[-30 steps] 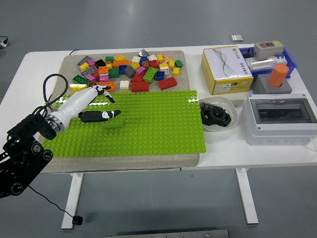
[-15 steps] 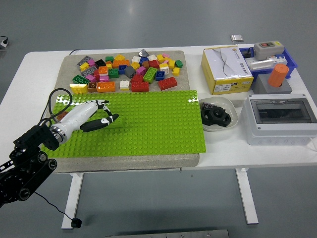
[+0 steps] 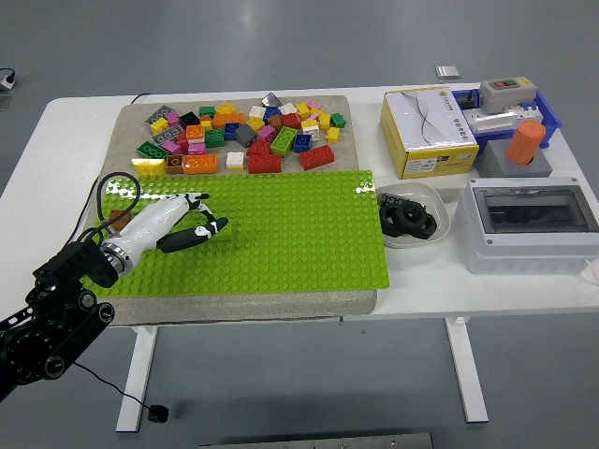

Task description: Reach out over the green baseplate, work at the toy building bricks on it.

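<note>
Hovering my left hand (image 3: 187, 224) over the flat green studded baseplate (image 3: 299, 234), fingers (image 3: 211, 227) loosely apart and empty, I risked scraping the studs.

green baseplate (image 3: 281, 234), multicoloured bricks (image 3: 248, 140), yellow box (image 3: 429, 131)

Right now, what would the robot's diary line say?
left hand: over green baseplate, fingers curled, grip unclear | loose bricks: piled behind | right hand: unseen

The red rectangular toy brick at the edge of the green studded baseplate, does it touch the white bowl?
Apart. The head view shows the red rectangular toy brick left of the white bowl, with baseplate and bare table between them.
</note>
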You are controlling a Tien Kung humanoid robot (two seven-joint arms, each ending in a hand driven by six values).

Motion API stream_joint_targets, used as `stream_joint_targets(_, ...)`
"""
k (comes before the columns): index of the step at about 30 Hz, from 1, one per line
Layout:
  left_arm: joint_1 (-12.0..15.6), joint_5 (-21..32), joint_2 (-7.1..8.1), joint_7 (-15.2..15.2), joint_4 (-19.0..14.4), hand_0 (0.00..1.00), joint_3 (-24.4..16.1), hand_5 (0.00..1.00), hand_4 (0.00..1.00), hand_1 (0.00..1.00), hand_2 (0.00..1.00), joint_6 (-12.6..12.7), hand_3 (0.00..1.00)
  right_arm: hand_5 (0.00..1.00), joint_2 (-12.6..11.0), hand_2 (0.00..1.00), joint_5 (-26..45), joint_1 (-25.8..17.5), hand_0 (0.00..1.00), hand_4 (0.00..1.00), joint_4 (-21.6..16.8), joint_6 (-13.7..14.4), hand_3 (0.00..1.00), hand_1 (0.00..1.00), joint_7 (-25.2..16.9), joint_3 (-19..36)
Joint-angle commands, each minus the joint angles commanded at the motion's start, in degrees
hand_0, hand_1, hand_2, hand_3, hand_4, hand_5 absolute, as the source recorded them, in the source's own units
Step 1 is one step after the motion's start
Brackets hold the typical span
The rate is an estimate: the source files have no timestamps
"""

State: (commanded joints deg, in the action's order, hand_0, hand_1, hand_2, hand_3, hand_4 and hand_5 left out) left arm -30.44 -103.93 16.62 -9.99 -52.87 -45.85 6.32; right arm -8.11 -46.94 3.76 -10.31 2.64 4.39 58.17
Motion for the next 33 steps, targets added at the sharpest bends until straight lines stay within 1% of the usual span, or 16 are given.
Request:
stream_joint_targets(7, 0.3, -0.4, -0.82, -0.2, 1.0, 0.99, -0.4, 0.998, 0.734, 0.99, 0.948, 0.3, 0.593, 0.875, 0.0, 0.748, 0.6, -0.1, 0.691, 0.739, 0.0, 0.2, 0.741, 0.646, -0.3, -0.6)
stream_joint_targets(18, 0.4, -0.6, -1.52, -0.2, 1.6, 0.988, -0.6, 0.998, 0.733, 0.989, 0.948, 0.7, 0.593, 0.876, 0.2, 0.748, 0.7, -0.2, 0.693, 0.737, 0.0, 0.3, 0.739, 0.648, -0.3, -0.6)
stream_joint_targets(33, 0.8, -1.6, -2.06, 0.1, 2.0, 0.985, -0.8, 0.998, 0.731, 0.989, 0.948, 2.0, 0.592, 0.874, 0.2, 0.748, 0.8, -0.3, 0.691, 0.737, 0.0, 0.2, 0.738, 0.647, -0.2, -0.6)
